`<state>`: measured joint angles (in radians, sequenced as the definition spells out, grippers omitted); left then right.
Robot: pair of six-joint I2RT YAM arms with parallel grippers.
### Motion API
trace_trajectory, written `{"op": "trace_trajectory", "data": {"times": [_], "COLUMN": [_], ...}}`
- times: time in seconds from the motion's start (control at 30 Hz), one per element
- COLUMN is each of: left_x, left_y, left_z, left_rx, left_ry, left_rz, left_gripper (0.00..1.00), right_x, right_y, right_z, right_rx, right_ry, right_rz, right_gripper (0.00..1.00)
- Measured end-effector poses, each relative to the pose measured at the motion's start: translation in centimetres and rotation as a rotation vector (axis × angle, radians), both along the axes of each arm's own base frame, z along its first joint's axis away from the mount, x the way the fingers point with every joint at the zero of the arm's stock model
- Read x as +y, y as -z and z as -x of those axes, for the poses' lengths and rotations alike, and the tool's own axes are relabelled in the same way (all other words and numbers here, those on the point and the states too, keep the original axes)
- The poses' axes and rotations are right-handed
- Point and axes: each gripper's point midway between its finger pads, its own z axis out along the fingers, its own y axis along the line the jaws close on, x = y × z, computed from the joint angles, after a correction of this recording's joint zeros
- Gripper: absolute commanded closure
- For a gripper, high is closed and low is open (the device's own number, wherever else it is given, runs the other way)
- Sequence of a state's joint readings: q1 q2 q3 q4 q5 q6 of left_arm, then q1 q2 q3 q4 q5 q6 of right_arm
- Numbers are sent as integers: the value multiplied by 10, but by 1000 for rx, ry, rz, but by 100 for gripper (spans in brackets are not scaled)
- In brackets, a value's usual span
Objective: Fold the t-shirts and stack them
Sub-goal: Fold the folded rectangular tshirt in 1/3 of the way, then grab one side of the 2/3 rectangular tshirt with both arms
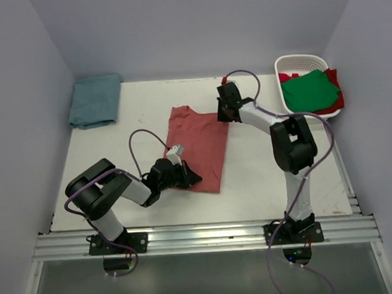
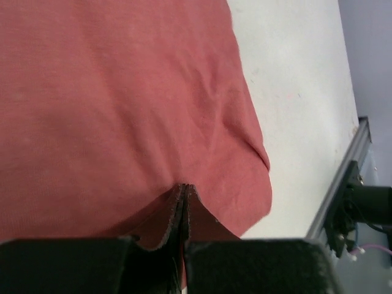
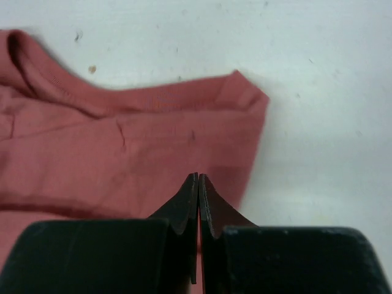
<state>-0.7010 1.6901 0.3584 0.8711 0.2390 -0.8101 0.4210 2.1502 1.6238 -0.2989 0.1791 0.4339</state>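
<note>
Brick-red t-shirt (image 1: 199, 143) on a worktop (image 1: 264, 176). Left claw (image 2: 184, 186) is closed over its near end; right claw (image 3: 198, 176) sits closed over its far corner.

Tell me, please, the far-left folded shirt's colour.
Teal-blue folded shirt, best in top external view.

From my end the white table (image 1: 264, 176) carries a brick-red shirt (image 1: 199, 143) spread flat near its middle. Beyond that shirt to the left lies a folded teal shirt (image 1: 95, 100), and beyond it to the right stands a white slotted basket (image 1: 302, 59)
</note>
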Motion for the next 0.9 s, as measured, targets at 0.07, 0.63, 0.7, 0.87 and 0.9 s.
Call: {"op": "trace_trajectory", "data": {"times": [0.07, 0.63, 0.7, 0.87, 0.9], "left_x": [-14, -44, -28, 36, 49], "left_y": [-2, -110, -124, -116, -111], "left_z": [16, 17, 5, -4, -3], "left_rx": [18, -129, -173, -181, -170], "left_ry": [35, -94, -148, -210, -214], "left_rz": [16, 49, -43, -268, -303], "left_gripper": [100, 90, 72, 36, 34], "right_x": [-12, -38, -32, -19, -18], "right_y": [-25, -86, -59, -36, -35], "right_z": [28, 204, 236, 284, 290], "right_rx": [-24, -92, -2, 98, 108], "right_ry": [-1, -157, -201, -267, -266], "right_rz": [-1, -132, -143, -230, -251], "right_gripper": [100, 100, 68, 42, 41]}}
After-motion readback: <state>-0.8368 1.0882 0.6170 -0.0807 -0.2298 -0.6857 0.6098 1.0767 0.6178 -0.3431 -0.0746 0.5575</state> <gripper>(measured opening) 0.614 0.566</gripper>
